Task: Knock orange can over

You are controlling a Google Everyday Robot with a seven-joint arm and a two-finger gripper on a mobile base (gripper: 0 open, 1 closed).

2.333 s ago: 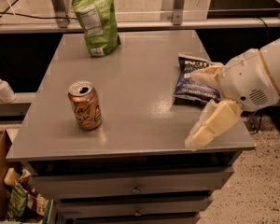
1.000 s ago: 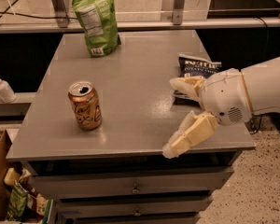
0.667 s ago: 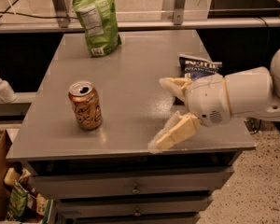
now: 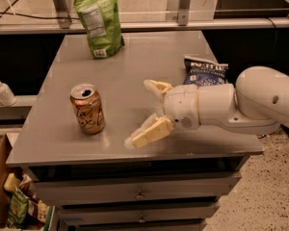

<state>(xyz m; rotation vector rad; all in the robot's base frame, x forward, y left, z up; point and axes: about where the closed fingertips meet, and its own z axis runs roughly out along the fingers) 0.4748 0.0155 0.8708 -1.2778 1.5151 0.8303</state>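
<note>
The orange can [image 4: 87,109] stands upright near the front left of the grey table [image 4: 135,66]; it has dark cursive lettering and a silver top. My gripper [image 4: 142,112] reaches in from the right on a white arm, low over the table's front middle. Its two cream fingers [image 4: 149,132] are spread wide apart and hold nothing. The nearer fingertip is a short gap to the right of the can, not touching it.
A green snack bag [image 4: 99,20] stands upright at the table's back left. A dark blue snack bag [image 4: 204,71] lies at the right, partly behind my arm. A soap dispenser [image 4: 2,90] sits left of the table. Drawers are below the front edge.
My gripper has moved steadily leftward across the table's front toward the can, still open. The can and bags have not moved.
</note>
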